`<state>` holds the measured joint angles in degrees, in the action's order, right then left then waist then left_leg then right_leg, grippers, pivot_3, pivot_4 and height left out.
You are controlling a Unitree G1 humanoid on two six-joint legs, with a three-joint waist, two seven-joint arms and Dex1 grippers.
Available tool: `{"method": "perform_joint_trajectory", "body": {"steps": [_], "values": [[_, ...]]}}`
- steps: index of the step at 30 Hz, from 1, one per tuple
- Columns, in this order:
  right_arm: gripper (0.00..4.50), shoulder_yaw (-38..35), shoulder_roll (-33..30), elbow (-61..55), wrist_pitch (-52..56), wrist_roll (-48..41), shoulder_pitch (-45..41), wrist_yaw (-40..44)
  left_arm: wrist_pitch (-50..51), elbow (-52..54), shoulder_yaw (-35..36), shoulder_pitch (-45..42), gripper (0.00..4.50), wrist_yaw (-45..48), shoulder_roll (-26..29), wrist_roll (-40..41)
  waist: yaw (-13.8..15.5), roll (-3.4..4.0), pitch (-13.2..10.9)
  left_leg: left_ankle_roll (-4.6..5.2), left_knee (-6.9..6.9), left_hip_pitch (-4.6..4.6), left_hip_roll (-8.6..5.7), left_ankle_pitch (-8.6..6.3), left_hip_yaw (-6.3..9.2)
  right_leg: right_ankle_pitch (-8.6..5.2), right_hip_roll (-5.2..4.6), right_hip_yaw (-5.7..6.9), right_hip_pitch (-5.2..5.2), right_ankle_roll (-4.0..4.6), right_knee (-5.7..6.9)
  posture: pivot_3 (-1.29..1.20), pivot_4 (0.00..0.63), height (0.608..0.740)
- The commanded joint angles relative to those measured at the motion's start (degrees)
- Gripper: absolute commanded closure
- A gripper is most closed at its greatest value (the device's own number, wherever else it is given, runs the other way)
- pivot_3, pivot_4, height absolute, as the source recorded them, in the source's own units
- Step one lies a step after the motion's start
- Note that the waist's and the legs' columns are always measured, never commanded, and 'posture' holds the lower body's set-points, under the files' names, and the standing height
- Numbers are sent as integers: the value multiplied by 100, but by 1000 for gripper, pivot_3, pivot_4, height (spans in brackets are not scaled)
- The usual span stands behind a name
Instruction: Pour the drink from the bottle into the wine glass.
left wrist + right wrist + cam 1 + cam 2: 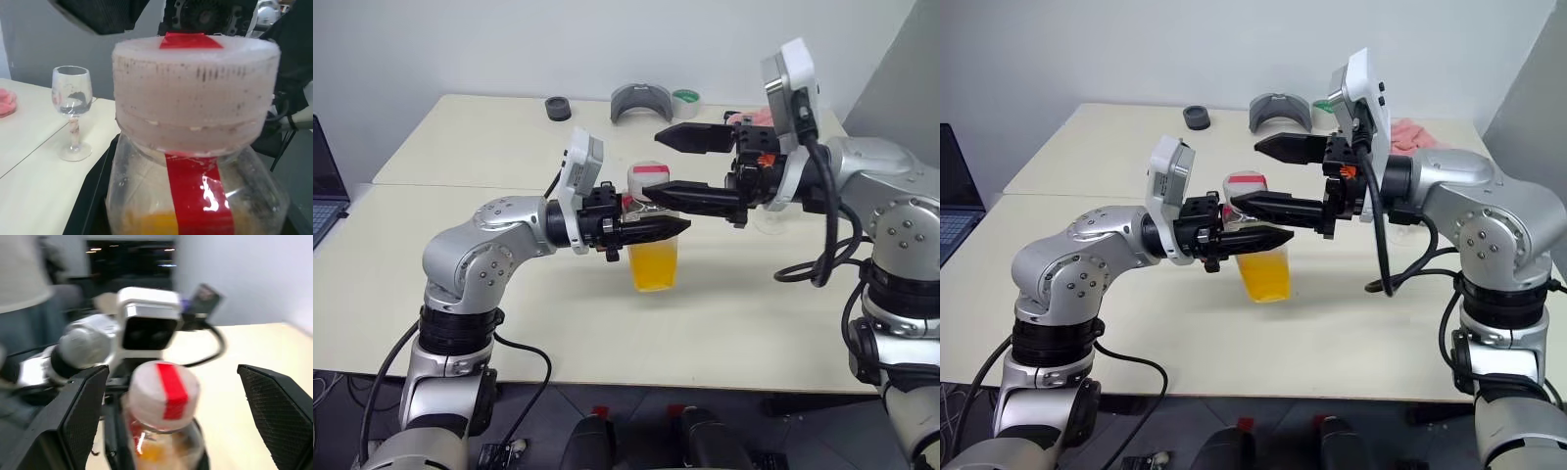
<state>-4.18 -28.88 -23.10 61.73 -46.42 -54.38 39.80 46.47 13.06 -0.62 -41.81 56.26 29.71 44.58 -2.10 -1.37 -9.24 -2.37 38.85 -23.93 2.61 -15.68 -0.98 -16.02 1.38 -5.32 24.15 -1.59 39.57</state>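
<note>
Left eye view: left gripper (pixel 677 227) apparently round bottle (pixel 653 245)

**Silver arms, black end effectors**

Both arms are built of rounded silver-grey metallic shells dotted with small dark screws, joined by black ribbed collars. Black cables loop loosely beside each arm. Each wrist carries a white, box-shaped camera housing. The left end effector (pixel 658 228) and right end effector (pixel 674 164) have tapered black fingers with textured pads.

Cream table (pixel 415 305), black ring (pixel 558 108), grey holder (pixel 641 102), tape roll (pixel 685 101), pink cloth (pixel 1415 133), wine glass (pixel 72 111)
</note>
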Motion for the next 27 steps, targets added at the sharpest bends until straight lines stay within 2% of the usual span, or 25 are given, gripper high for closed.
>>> {"method": "perform_joint_trajectory", "body": {"steps": [1, 7, 14, 17, 23, 27], "values": [[15, -175, 232, -521, 208, -38, -23, -930, -335, -211, -42, -311, 2531, 235, 8, -163, 2, 0, 0, 0, 0, -1, -1, 0, -1, 0, 0, -1, 0, 0, 0, 0, 150, 740], [15, -174, 734, -822, 600, -305, -127, -1825, -568, -573, -188, -530, 2531, 444, -107, -376, 11, 1, 0, 0, -1, -1, -1, 0, -2, -1, 1, -1, 1, 2, -1, 0, 150, 740], [15, -132, 786, -705, 672, -557, -175, -2050, -684, -714, -258, -598, 2531, 594, -137, -510, 9, 1, 0, 1, -1, -3, -1, 0, -1, -2, 1, 0, 1, 3, -4, 0, 150, 740], [653, -89, 706, -692, 638, -582, -54, -1958, -684, -711, -239, -600, 2531, 599, -124, -523, 8, 1, -1, 1, -1, -3, -3, -1, -2, -2, 2, 0, 1, 2, -4, 0, 150, 740], [2688, 113, 476, -640, 391, -423, 217, -1618, -599, -516, -196, -501, 2531, 556, -45, -467, 4, 5, -3, 1, -3, -6, -2, -1, -2, -3, 2, -2, 2, 3, -7, 0, 150, 740], [2672, 152, 441, -595, 297, -424, 257, -1582, -586, -466, -177, -481, 2531, 507, -38, -457, 4, 4, -3, 1, -3, -6, -2, -1, 1, -3, 4, 1, 1, 3, -7, 0, 150, 740]]}}
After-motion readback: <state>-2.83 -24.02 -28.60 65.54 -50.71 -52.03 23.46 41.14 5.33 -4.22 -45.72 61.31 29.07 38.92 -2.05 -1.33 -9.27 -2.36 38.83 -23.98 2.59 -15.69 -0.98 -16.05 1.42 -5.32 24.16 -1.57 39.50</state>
